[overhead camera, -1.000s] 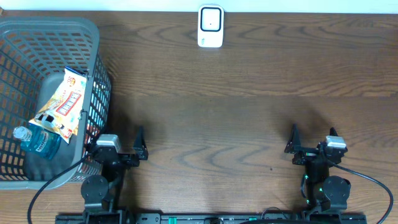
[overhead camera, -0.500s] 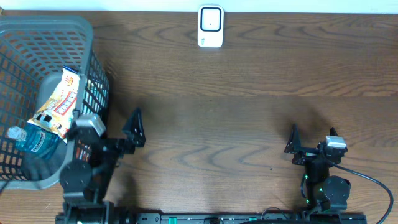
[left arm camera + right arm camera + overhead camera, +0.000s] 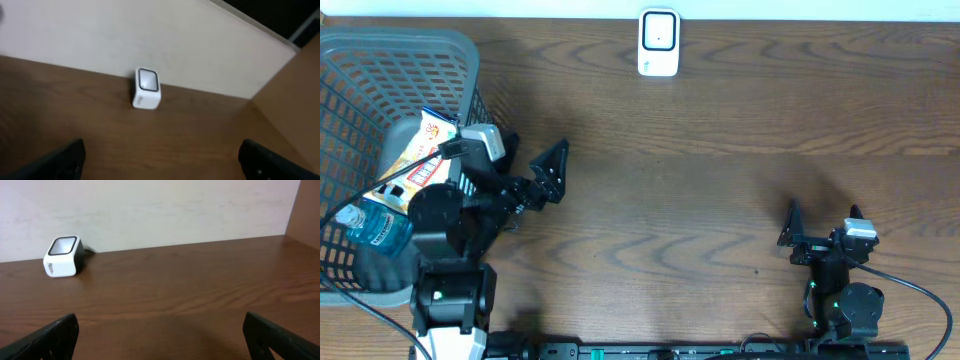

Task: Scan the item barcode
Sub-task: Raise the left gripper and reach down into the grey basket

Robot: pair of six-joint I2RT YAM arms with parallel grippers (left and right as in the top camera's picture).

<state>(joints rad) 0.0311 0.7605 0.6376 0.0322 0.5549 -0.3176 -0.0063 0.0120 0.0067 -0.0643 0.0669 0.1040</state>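
Approach: left gripper [image 3: 535,160], jaws apart like the right gripper's [image 3: 823,222], should swing over the left-edge basket [image 3: 470,45] and pinch the snack packet [image 3: 428,160].

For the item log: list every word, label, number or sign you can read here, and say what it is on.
No text here can be quoted.
Snack bag in the basket: red print, too small to read.
Bottle: blue label, too small to read.
Scanner: faint mark low on its front, blurred.
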